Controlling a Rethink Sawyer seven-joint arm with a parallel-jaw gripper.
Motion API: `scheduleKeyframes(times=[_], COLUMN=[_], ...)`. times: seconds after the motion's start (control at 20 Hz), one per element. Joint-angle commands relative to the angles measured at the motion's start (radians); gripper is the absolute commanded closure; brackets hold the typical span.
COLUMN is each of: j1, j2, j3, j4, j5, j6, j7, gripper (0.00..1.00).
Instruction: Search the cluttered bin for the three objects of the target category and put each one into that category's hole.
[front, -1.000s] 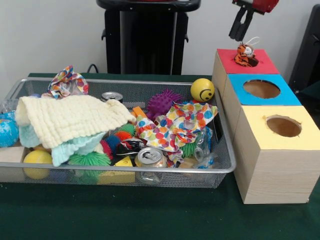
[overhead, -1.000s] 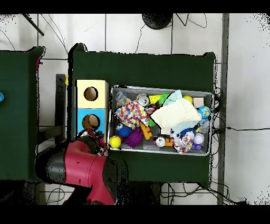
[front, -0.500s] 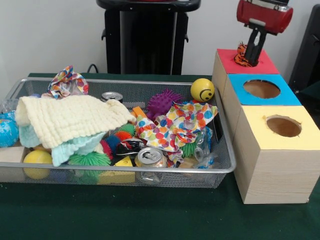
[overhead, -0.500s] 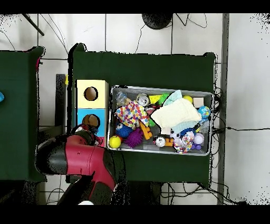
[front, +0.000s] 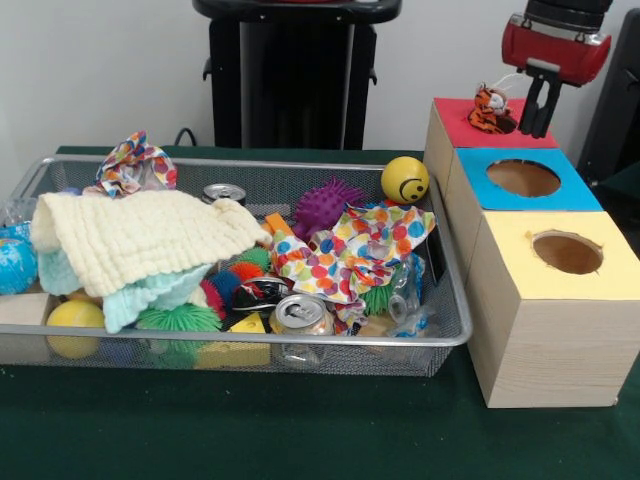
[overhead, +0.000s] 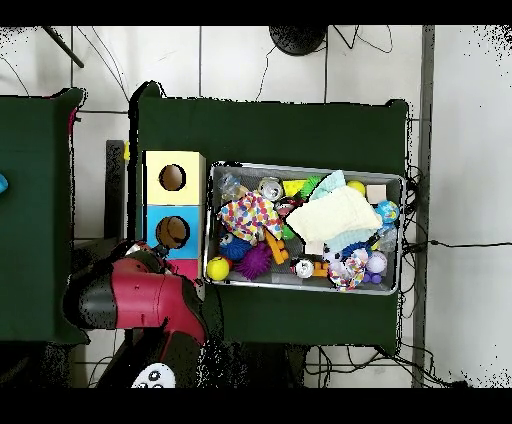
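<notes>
A small tiger plush (front: 489, 110) sits on top of the red box (front: 458, 128), over its hole, with a white loop sticking up from it. My gripper (front: 541, 122) hangs just to the right of the plush, low over the red top and not holding it. In the overhead view the red arm (overhead: 140, 300) covers most of the red box (overhead: 186, 268), hiding the gripper and the plush. The mesh bin (front: 300, 338) holds cloths, spiky balls, cans and other clutter.
The blue box (front: 585, 195) and the yellow box (front: 520, 262), each with a round hole, stand in a row nearer than the red one. In the bin lie a cream cloth (front: 140, 235), a dotted cloth (front: 350, 250), a yellow smiley ball (front: 404, 179) and a can (front: 300, 315).
My gripper came down onto the tiger plush, then shifted right and off it. The plush has stayed on the red box. The bin's contents have not moved.
</notes>
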Motion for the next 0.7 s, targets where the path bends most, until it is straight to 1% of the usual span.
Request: scheduleKeyframes(times=[0.05,0.15,0.4,0.5,0.6,0.7], j1=[-0.041,-0.036,-0.013,-0.009,-0.008,-0.021], j2=[0.04,0.028,0.017,0.01,-0.009,-0.037], j3=[0.063,0.054,0.038,0.046,0.05,0.078], j4=[-0.009,-0.016,-0.026,-0.017,-0.013,0.008], j5=[-0.094,-0.11,-0.136,-0.134,-0.13,-0.114], j6=[0.046,0.072,0.099,0.114,0.152,0.195], j7=[-0.015,-0.015,0.01,0.027,0.036,0.035], gripper=[1.0,1.0,1.0,1.0,1.0,1.0])
